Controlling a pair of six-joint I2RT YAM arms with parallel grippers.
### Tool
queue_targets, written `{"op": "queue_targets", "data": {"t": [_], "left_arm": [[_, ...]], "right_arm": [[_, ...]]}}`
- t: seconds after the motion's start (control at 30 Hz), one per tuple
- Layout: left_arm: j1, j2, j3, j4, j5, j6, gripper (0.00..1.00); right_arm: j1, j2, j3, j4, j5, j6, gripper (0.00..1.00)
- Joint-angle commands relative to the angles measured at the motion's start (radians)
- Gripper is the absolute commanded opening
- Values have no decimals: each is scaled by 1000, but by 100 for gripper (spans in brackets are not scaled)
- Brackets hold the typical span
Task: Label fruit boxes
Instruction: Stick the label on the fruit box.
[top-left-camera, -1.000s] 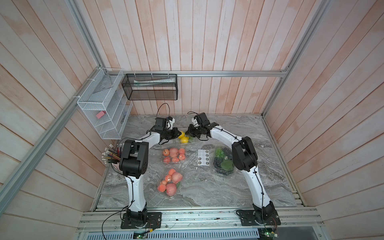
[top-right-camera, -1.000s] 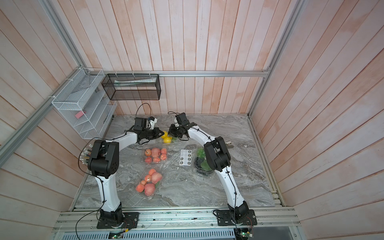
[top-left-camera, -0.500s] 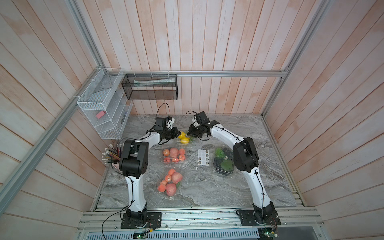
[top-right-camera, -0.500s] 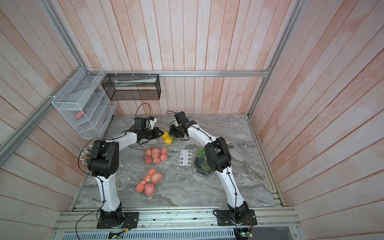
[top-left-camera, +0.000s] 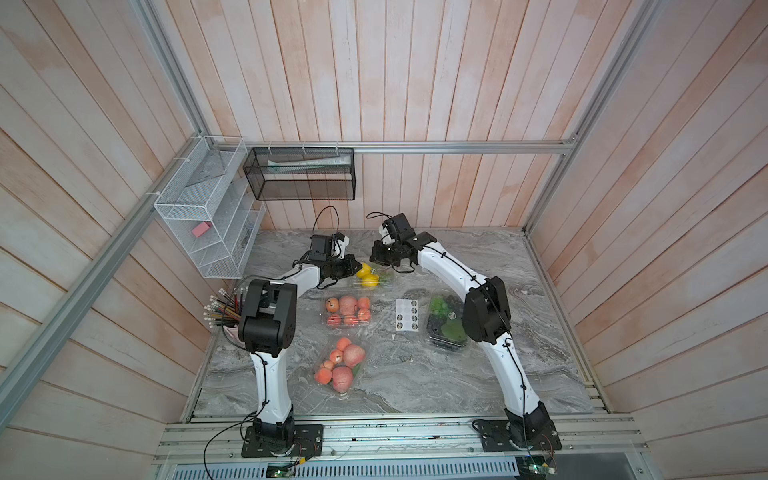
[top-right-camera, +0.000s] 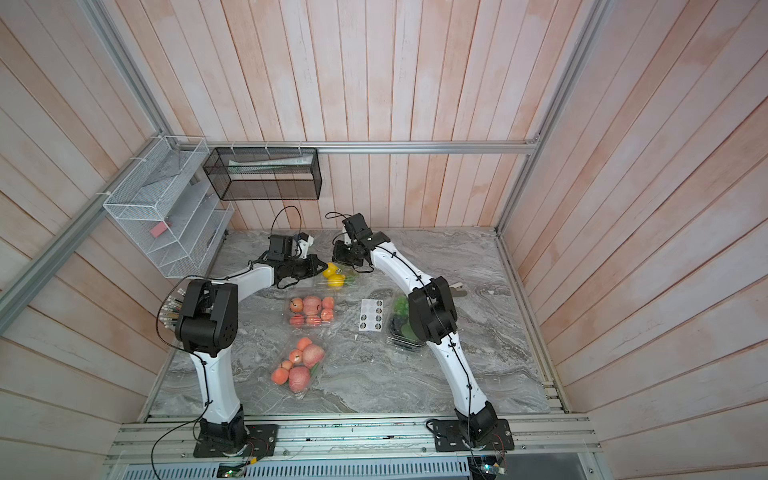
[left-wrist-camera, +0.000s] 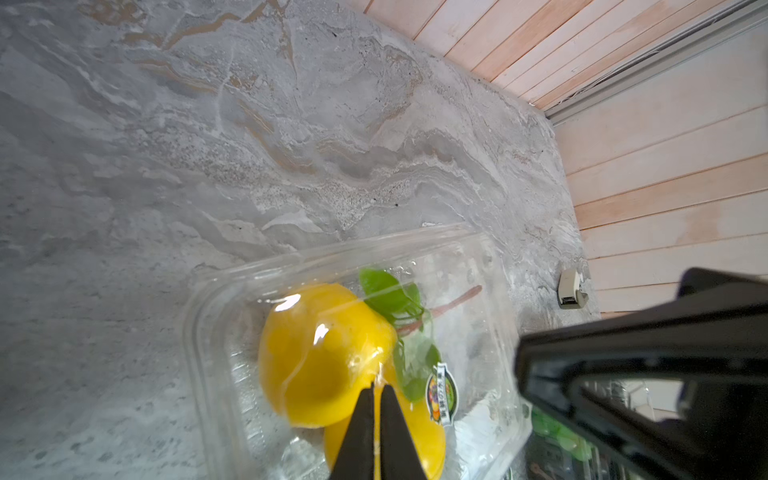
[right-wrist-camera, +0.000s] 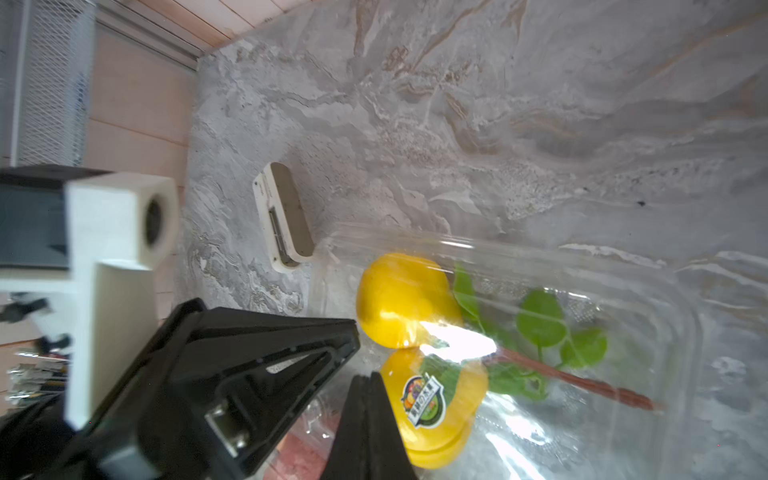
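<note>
Four clear fruit boxes lie on the marble table. The one with yellow fruit (top-left-camera: 372, 277) (top-right-camera: 337, 277) is at the back, two with apples (top-left-camera: 348, 311) (top-left-camera: 340, 366) sit nearer, and the grapes box (top-left-camera: 445, 326) is partly under my right arm. My left gripper (left-wrist-camera: 377, 388) (top-left-camera: 356, 268) is shut, its tips over the yellow-fruit box lid (left-wrist-camera: 469, 291). My right gripper (right-wrist-camera: 370, 376) (top-left-camera: 384, 262) is shut over the same box (right-wrist-camera: 582, 374) from the other end. A round sticker (right-wrist-camera: 423, 401) (left-wrist-camera: 442, 392) sits on the lid above a yellow fruit.
A white sticker sheet (top-left-camera: 406, 315) lies between the apples and the grapes. A small white device (right-wrist-camera: 284, 216) (left-wrist-camera: 571, 289) rests on the table behind the yellow-fruit box. A white wire rack (top-left-camera: 208, 224), a black mesh basket (top-left-camera: 299, 172) and a pencil cup (top-left-camera: 224, 313) are at the left.
My right gripper has risen slightly over the yellow-fruit box. The left arm and the boxes have stayed put.
</note>
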Motion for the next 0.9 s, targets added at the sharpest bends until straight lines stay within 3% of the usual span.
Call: {"op": "queue_targets", "data": {"t": [0.0, 0.87], "left_arm": [[7, 30, -10, -5, -9, 11, 9], [5, 40, -13, -11, -18, 19, 9]], "right_arm": [[10, 36, 12, -57, 0, -15, 0], [13, -1, -71, -150, 47, -51, 0]]}}
